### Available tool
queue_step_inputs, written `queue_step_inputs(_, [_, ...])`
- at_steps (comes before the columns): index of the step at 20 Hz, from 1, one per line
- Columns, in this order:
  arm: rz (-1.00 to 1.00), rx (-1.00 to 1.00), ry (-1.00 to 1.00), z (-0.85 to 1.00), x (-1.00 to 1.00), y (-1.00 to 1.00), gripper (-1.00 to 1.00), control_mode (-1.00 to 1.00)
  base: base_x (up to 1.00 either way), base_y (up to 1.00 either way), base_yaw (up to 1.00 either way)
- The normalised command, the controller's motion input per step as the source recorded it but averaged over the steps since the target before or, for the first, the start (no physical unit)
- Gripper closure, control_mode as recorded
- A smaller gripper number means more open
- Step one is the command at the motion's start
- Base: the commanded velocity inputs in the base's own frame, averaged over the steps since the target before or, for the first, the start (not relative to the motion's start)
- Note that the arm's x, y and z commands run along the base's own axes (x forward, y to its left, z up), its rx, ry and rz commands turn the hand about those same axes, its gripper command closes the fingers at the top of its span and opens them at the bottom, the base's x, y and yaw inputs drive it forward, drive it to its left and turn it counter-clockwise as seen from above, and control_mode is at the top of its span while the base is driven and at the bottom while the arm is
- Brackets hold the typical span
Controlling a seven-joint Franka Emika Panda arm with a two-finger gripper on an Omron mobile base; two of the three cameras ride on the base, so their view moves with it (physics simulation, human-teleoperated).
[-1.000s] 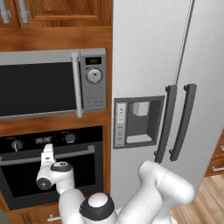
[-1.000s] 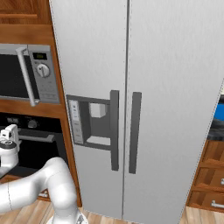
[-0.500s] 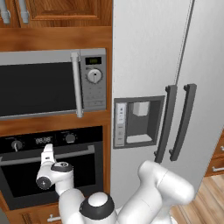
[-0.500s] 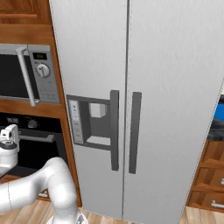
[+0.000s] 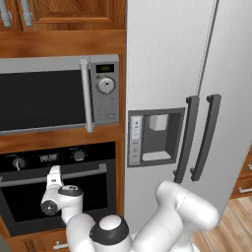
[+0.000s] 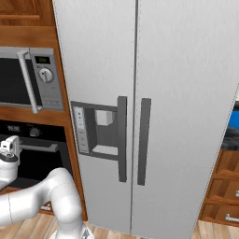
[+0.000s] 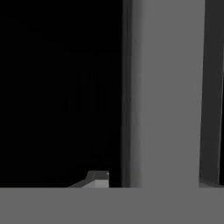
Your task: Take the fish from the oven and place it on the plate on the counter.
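oven (image 5: 59,192) door is closed below the microwave (image 5: 59,93); your gripper (image 5: 54,173) sits at its silver bar handle (image 5: 29,178), which runs between the fingertips. you cannot tell if they are clamped on it.

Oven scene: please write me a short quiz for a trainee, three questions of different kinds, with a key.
1. True or false: the oven is open.
2. What sits directly above the oven? A) a sink B) the microwave C) a window
3. Which part of the oven is the gripper at?

Key:
1. False, it is closed.
2. B.
3. The handle. In the hand view the silver bar runs between the two fingertips.
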Motion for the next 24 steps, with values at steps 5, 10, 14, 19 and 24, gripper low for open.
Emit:
queue_step_inputs(5, [0.00, 0.02, 0.03, -0.60, -0.26, 0.00, 1.00, -1.00, 0.00, 0.00, 0.00])
queue_step_inputs(10, [0.02, 0.02, 0.04, -0.55, -0.51, 0.00, 1.00, -1.00, 0.00, 0.00, 0.00])
queue_step_inputs(14, [0.05, 0.02, 0.01, -0.68, -0.76, 0.00, 1.00, -1.00, 0.00, 0.00, 0.00])
queue_step_inputs(19, [0.04, 0.02, 0.00, -0.77, -0.78, 0.00, 1.00, -1.00, 0.00, 0.00, 0.00])
queue_step_inputs(24, [0.05, 0.01, 0.00, -0.80, -0.74, 0.00, 1.00, -1.00, 0.00, 0.00, 0.00])
